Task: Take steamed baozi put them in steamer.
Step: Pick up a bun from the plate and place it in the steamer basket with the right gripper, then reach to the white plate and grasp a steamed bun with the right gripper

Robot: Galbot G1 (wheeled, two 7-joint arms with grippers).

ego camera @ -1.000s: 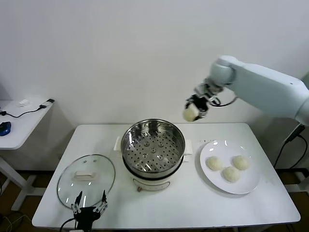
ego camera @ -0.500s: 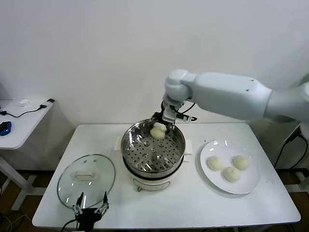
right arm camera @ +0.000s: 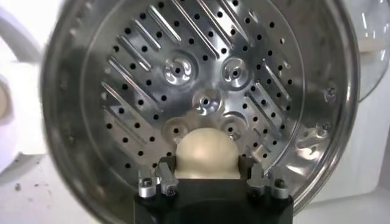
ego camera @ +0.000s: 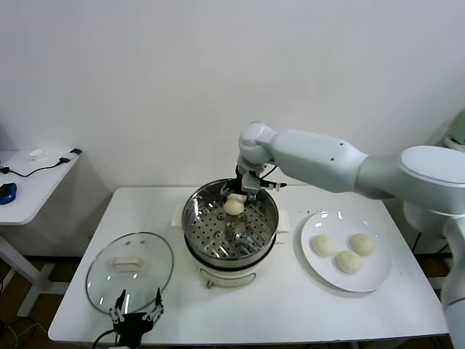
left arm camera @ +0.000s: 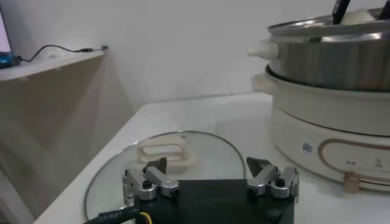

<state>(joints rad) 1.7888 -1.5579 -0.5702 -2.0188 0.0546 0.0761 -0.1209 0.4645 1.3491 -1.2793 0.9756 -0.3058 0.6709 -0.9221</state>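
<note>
Looking super shiny: steamer (ego camera: 229,225), polished stainless steel, mirror-like on the walls, perforated tray (right arm camera: 201,97) glinting with stamped ridges. Sitting on a smooth cream plastic-looking base (left arm camera: 329,128), slightly glossy. Looking soft and matt: baozi (right arm camera: 206,153), smooth doughy skin, same for the three on the right (ego camera: 347,252). Gleaming a bit: white plate (ego camera: 374,280), glazed ceramic by the look. Catching reflections near left: clear glass lid (ego camera: 129,271), cream plastic handle. Staying matt white: tabletop (ego camera: 290,305). Showing bare metal and black: left gripper (left arm camera: 210,176). Glossy white shell on the right arm (ego camera: 327,156).

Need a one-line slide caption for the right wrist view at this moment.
Right claw holding a steamed baozi just above the steamer's perforated tray.
</note>
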